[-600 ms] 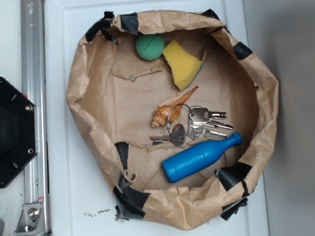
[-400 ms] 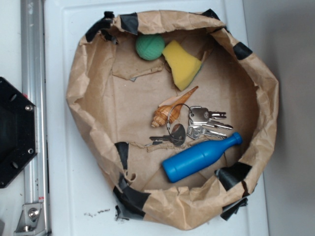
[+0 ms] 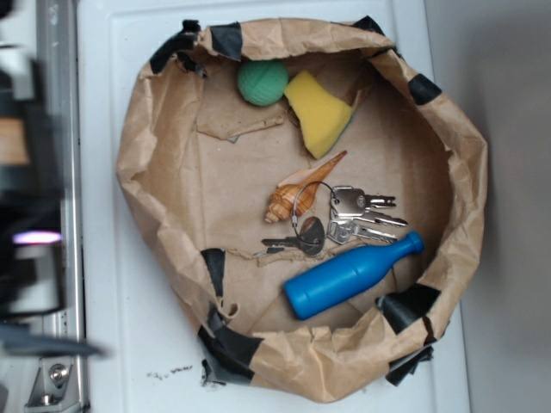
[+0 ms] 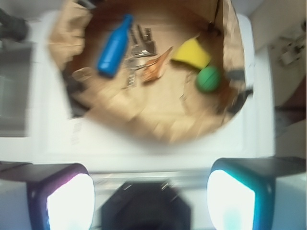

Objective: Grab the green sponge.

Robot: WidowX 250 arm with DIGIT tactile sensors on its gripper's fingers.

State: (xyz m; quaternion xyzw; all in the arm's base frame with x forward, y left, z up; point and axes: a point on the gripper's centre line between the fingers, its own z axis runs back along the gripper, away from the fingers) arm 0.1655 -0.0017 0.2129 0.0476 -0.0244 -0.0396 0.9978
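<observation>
The green sponge (image 3: 263,83) is a small round ball at the back left of the brown paper bowl (image 3: 138,163), touching the yellow wedge sponge (image 3: 320,112). In the wrist view the green sponge (image 4: 208,79) lies at the right of the bowl, blurred. My gripper (image 4: 151,199) is open and empty, its two pads wide apart, high above the black base and well outside the bowl. In the exterior view the arm (image 3: 26,198) shows only as a dark blur at the left edge.
Inside the bowl lie a blue bottle (image 3: 351,275), a bunch of keys (image 3: 344,219) and a seashell (image 3: 301,189). The bowl stands on a white surface (image 3: 103,327). A metal rail (image 3: 60,86) runs along the left.
The arm has moved into the exterior view at the left edge as a blur, covering the black base. Nothing in the bowl has moved.
</observation>
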